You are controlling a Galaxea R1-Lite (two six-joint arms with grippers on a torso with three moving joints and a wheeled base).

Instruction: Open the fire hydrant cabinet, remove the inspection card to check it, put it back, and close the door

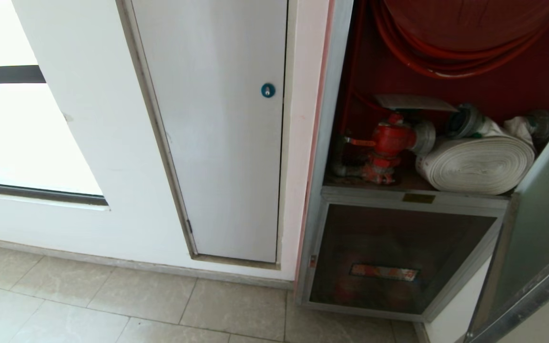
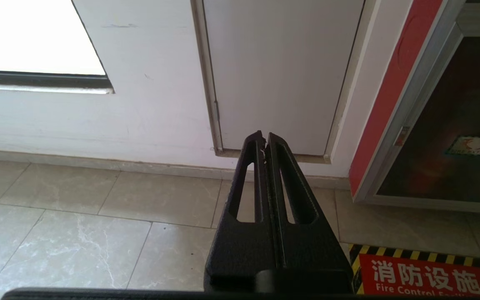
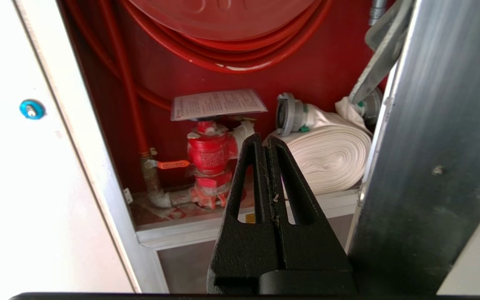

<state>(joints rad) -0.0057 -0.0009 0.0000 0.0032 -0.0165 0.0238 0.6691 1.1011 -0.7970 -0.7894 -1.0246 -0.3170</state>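
head view: the cabinet (image 1: pixel 446 119) stands open, red inside. the card (image 1: pixel 415 102) lies flat on top of the valve (image 1: pixel 389 143), with the rolled hose (image 1: pixel 477 164) just beside the valve and the hose reel (image 1: pixel 460 43) above. the door (image 1: pixel 536 224) is swung out at the cabinet's right edge. a white panel (image 1: pixel 217 133) with a blue lock (image 1: pixel 268 90) sits to the left. neither arm shows here.

left wrist view: the left gripper (image 2: pixel 263 139) is pressed together, holding nothing, parked over the floor (image 2: pixel 77 225) near the white panel's foot.

right wrist view: the right gripper (image 3: pixel 262 141) is pressed together and empty, aimed into the cabinet, below the card and apart from it. the door's frame is close beside it.

risks: a shut gripper cannot take the card; it would likely push the sheet off the valve, behind the hose. a careless approach may catch the door frame and swing the door.
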